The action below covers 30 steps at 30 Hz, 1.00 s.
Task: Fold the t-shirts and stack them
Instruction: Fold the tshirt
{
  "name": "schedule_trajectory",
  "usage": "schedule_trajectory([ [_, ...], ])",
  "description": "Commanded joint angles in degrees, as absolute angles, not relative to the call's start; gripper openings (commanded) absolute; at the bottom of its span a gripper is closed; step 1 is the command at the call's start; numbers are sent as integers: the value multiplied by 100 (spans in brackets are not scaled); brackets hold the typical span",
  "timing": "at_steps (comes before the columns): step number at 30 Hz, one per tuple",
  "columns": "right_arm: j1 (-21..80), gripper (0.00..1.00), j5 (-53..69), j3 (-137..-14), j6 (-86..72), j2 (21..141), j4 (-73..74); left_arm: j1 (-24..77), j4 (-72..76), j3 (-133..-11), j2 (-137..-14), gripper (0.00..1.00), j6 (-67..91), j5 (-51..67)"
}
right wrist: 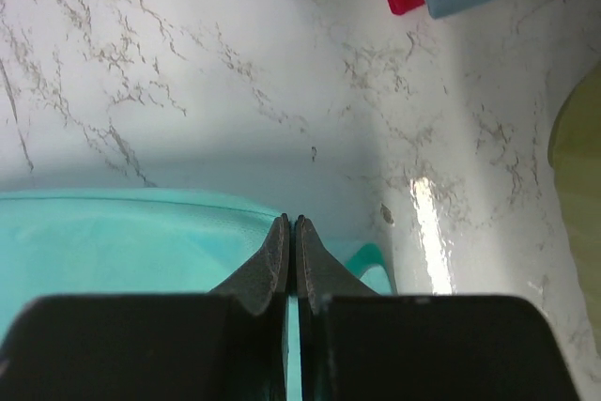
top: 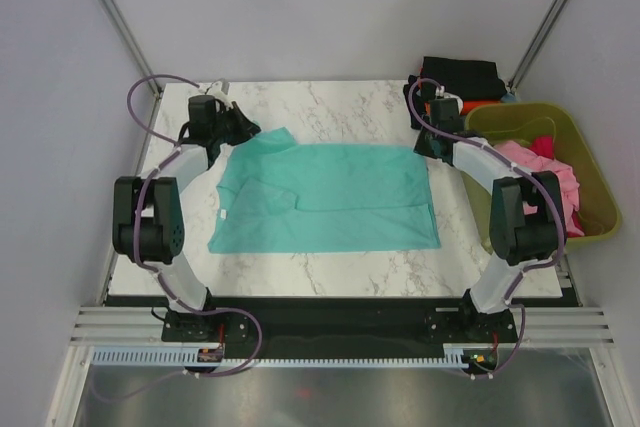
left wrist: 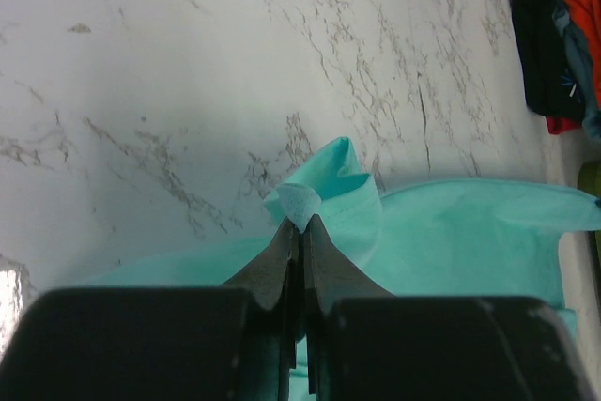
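At the left, the left gripper (left wrist: pixel 300 221) is reaching over the far left corner of the teal t-shirt (top: pixel 330 197). Its 2 fingers are pressing together on a small tuft of the cloth, which is poking up past the tips and drawing that corner into a raised fold. The teal t-shirt is lying spread across the middle of the marble table (top: pixel 330 102), partly folded, with 1 layer lapping over another along its near half. At the shirt's far right corner the right gripper (right wrist: pixel 292 223) is sitting with its fingers closed tight, pinching the shirt's edge, the cloth rising to the tips on both sides. Beyond it, at the table's far right corner, a black t-shirt (top: pixel 460 75) is topping a small pile, with orange and red cloth showing beneath. Further right, the olive tub (top: pixel 515 107) is holding crumpled pink t-shirts (top: pixel 545 172).
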<state>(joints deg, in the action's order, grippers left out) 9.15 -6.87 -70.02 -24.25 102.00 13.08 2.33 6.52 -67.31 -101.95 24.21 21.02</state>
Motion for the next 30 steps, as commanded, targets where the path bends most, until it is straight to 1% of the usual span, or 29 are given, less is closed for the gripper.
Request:
schedule_trajectory([
  [1, 923, 0, -589, -6733, -2522, 9713, 1231, 229, 905, -6199, -9564, 2, 2197, 2171],
  [9, 923, 0, -562, -6153, -2540, 9177, 1195, 229, 1107, -4968, -8430, 2, 2294, 1969],
  [14, 923, 0, -571, -5810, -2584, 8895, 1169, 229, 1055, -4431, -7551, 2, 2285, 1767],
  [19, 932, 2, -501, -5380, -2689, 8640, 1073, 237, 1002, -3929, -6796, 2, 2364, 1696],
  [30, 967, 8, -448, -4729, -2725, 8069, 993, 413, 844, -3121, -5819, 2, 2531, 1362],
])
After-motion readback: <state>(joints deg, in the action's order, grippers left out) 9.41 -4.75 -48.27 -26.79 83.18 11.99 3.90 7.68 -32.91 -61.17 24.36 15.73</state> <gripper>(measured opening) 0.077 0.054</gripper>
